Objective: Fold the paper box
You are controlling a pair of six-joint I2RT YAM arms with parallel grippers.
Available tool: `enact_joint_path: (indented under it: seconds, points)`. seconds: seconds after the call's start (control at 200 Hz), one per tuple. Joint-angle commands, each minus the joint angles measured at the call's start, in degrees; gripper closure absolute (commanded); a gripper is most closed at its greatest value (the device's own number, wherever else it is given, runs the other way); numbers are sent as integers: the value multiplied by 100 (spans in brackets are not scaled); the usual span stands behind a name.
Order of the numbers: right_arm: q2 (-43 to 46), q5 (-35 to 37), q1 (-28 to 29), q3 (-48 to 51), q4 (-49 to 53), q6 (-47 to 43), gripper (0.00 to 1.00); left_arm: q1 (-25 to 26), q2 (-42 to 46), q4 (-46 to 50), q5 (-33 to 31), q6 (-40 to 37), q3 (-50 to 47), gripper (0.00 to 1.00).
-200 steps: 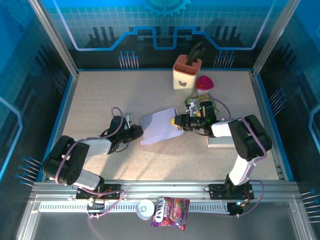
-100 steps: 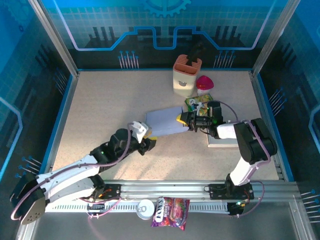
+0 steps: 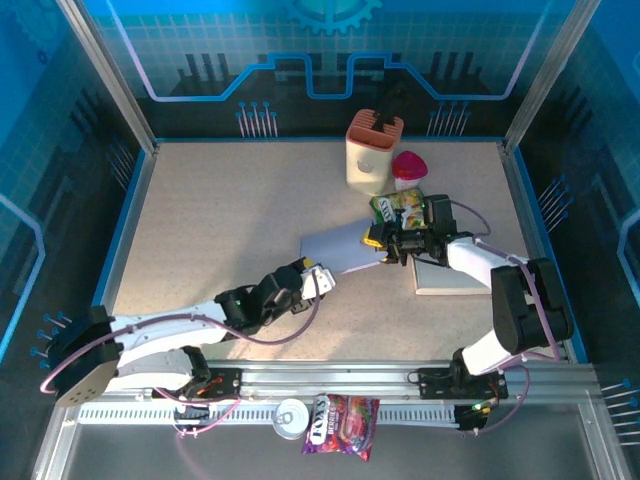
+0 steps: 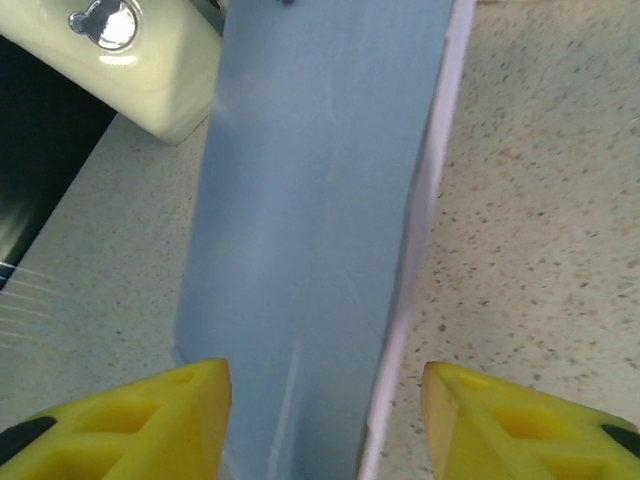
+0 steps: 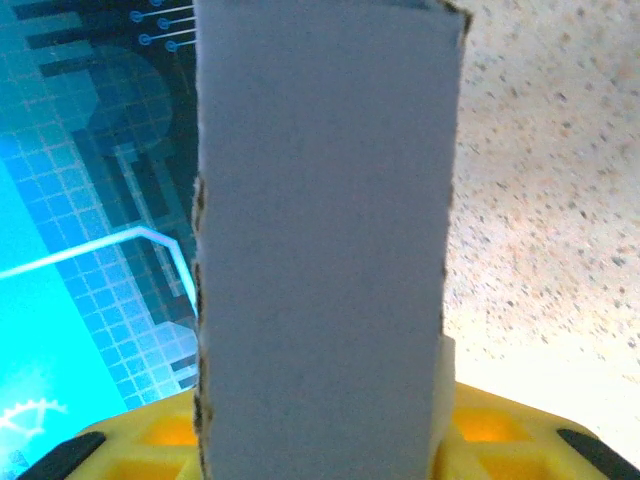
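One grip remains: left gripper (image 3: 318,280) now spread, has let go of paper box (image 3: 338,248), pulled back; right gripper (image 3: 385,243) alone pinches box edge. Fold unfinished.

Nothing legible to me. The glossy purple snack packet (image 3: 340,424), well in front of the cream plastic holder (image 3: 371,152), carries white lettering too small to read.

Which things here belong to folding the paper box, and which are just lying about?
Job: paper box; right end effector, gripping it; left end effector, open near it.
Lying about: cream holder, red object, green packet, white slab, can, candy bag.
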State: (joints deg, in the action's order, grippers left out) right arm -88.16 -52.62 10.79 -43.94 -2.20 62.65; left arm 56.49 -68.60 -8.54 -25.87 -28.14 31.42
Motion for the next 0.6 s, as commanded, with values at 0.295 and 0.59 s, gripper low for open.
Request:
enact_joint_path:
  seconds: [0.295, 0.59]
  points:
    - [137, -344, -112, -108, 477, 121, 62, 178, -778, -677, -681, -748, 207, 45]
    - [112, -502, -136, 185, -103, 629, 60, 178, -755, -767, -620, -770, 209, 61]
